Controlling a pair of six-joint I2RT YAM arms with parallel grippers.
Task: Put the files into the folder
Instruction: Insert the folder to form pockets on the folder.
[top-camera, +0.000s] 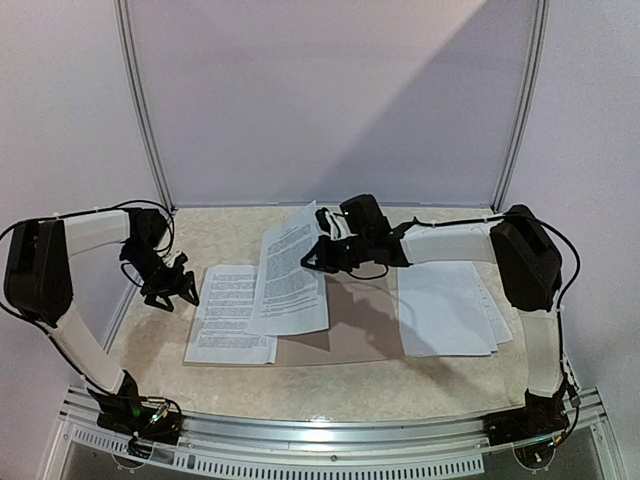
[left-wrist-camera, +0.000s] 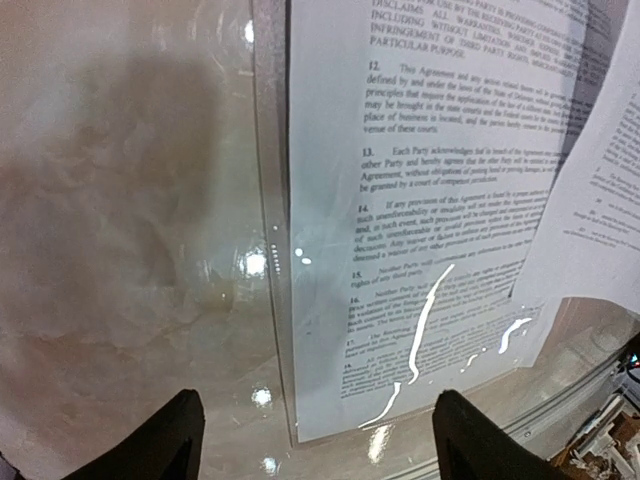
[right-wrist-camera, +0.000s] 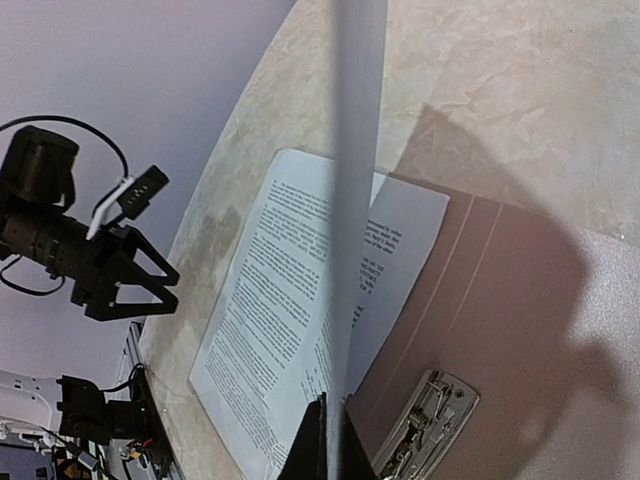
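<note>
The brown folder lies open and flat in the middle of the table, its metal clip showing in the right wrist view. My right gripper is shut on the edge of one printed sheet, which hangs tilted over the folder's left part; the right wrist view shows this sheet nearly edge-on above the folder. Another sheet lies flat, just inside the folder's left edge. My left gripper is open just left of that sheet, with nothing between its fingers.
A stack of white sheets lies to the right of the folder, under the right arm. Grey walls and a metal frame close the table at the back and sides. A metal rail runs along the near edge.
</note>
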